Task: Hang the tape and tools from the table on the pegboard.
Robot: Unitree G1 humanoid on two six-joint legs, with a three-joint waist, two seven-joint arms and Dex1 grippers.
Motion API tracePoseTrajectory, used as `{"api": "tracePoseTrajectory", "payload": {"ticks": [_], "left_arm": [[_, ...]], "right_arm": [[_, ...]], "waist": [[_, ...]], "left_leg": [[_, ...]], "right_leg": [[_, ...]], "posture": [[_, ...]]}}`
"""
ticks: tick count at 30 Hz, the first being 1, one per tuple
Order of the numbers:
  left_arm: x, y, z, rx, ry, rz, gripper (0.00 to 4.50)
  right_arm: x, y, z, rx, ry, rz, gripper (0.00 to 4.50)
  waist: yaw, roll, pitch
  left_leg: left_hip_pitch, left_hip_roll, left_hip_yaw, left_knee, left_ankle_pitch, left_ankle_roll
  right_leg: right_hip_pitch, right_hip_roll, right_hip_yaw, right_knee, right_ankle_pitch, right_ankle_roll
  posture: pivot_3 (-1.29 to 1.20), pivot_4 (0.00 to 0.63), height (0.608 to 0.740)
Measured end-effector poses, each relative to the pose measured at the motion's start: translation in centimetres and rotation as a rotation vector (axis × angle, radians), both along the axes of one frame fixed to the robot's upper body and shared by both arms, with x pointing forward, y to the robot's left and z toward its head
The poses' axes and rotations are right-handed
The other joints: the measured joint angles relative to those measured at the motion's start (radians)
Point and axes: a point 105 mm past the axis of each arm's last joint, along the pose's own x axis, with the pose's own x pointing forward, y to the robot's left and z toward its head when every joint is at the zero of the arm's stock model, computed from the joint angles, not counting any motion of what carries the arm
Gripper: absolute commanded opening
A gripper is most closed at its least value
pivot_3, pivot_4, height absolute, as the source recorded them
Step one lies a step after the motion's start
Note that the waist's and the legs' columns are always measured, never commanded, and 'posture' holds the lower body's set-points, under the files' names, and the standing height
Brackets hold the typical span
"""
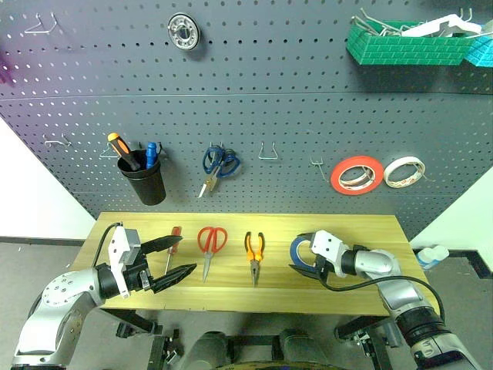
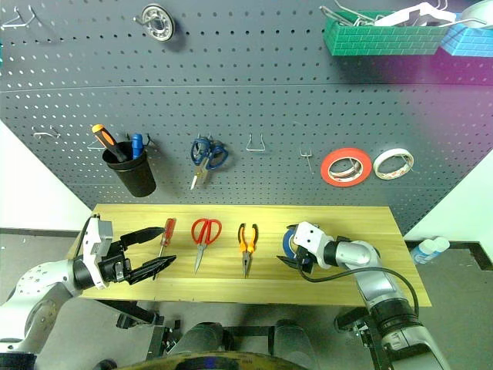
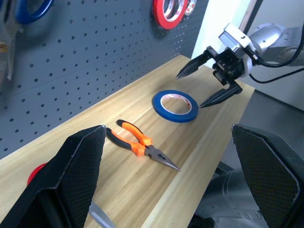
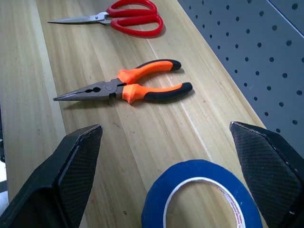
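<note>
- The blue tape (image 3: 175,105) lies flat on the surface (image 1: 231,297) at its 3 o'clock end, just right of the pliers (image 1: 254,252).
- My right gripper (image 3: 205,84) has its fingers spread wide either side of the roll, holding nothing.
- My left gripper (image 1: 172,260) is open and empty at 9 o'clock.
- I judge the roll light, stiff and smooth-sided; I'd pinch through the centre, across one wall.
</note>
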Motion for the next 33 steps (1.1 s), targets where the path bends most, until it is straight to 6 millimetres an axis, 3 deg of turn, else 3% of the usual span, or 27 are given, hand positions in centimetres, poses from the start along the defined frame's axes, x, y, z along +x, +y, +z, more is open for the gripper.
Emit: {"api": "tracePoseTrajectory", "payload": {"ticks": [20, 27, 33], "left_arm": [[0.4, -0.1, 0.3, -0.006, -0.016, -0.002, 4.42], [0.4, -0.2, 0.2, -0.008, -0.013, -0.002, 4.42], [0.4, -0.3, 0.2, -0.011, -0.013, 0.0, 4.42]], "right_arm": [[0.0, -0.3, 0.0, -0.021, -0.003, 0.0, 4.5], [-0.7, -2.6, -1.7, -0.25, 0.081, 0.047, 4.5], [-0.3, -2.2, -1.6, -0.242, 0.094, 0.021, 4.5]], "waist": [[-0.001, 0.0, 0.0], [0.0, -0.001, 0.0], [-0.001, -0.001, 0.0]], "left_leg": [[0.0, 0.0, 0.0, 0.0, 0.0, 0.0], [0.0, 0.0, 0.0, 0.0, 0.0, 0.0], [0.0, 0.0, 0.0, 0.0, 0.0, 0.0]], "right_leg": [[0.0, 0.0, 0.0, 0.0, 0.0, 0.0], [0.0, 0.0, 0.0, 0.0, 0.0, 0.0], [0.0, 0.001, 0.0, 0.0, 0.0, 0.0]], "posture": [[-0.03, 0.0, 0.734], [-0.03, 0.0, 0.734], [-0.02, 0.0, 0.734]]}}
